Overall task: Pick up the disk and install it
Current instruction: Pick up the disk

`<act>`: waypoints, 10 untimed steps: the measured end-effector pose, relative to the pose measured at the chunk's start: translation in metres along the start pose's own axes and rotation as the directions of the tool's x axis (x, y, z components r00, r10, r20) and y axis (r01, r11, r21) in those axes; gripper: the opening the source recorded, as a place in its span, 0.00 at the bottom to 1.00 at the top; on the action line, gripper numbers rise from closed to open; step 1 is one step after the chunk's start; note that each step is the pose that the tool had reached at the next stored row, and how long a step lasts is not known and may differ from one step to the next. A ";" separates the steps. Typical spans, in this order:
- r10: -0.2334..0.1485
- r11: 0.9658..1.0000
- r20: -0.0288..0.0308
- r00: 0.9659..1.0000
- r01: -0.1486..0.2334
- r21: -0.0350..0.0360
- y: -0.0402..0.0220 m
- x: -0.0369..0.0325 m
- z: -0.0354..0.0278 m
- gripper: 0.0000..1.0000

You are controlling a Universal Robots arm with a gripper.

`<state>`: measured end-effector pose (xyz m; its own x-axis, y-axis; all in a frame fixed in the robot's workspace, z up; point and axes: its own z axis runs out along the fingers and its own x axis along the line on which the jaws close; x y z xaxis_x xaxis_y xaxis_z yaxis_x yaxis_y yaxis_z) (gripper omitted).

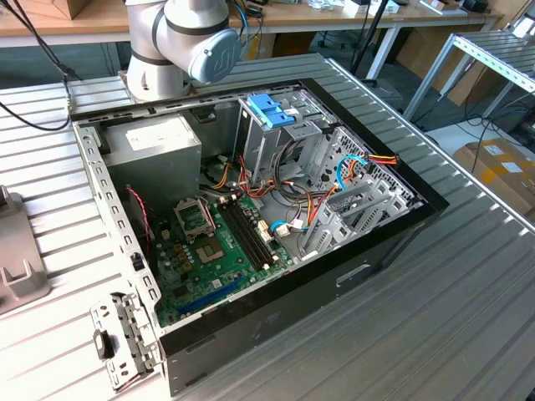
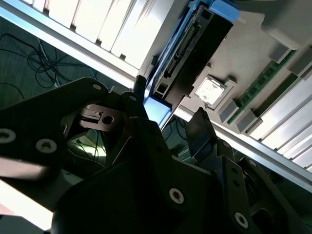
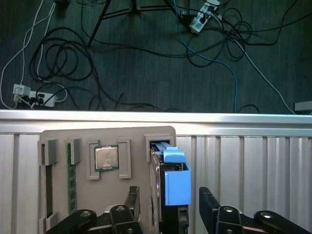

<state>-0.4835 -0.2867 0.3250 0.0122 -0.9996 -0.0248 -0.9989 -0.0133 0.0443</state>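
Two fingers (image 3: 207, 202) of the hand (image 3: 169, 195) stand wide apart, the upright disk (image 3: 176, 183) between them.

The silver-grey jointed robot arm (image 1: 180, 42), with a blue-grey cap on its elbow joint, bends at the top of the exterior view. In both wrist views its black two-fingered metal gripper (image 3: 169, 192) (image 2: 169, 100) has its flat black fingers (image 3: 209, 207) spread well apart.

The disk (image 3: 175, 180) stands on edge in a slot of a tray (image 3: 131, 136) on the table (image 3: 253, 161). A processor (image 3: 106, 157) and a memory stick (image 3: 71, 185) lie beside it in the same tray. The gripper (image 3: 169, 195) straddles the disk.
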 end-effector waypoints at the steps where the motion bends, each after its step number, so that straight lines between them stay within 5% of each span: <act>1: 0.000 1.000 0.000 1.000 0.000 0.000 0.0000 0.0000 0.0007 0.60; 10: 0.000 1.000 0.000 1.000 0.000 0.000 -0.0003 0.0002 0.0082 0.60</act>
<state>-0.4836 -0.2867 0.3168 0.0122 -0.9996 -0.0248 -0.9989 -0.0133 0.0443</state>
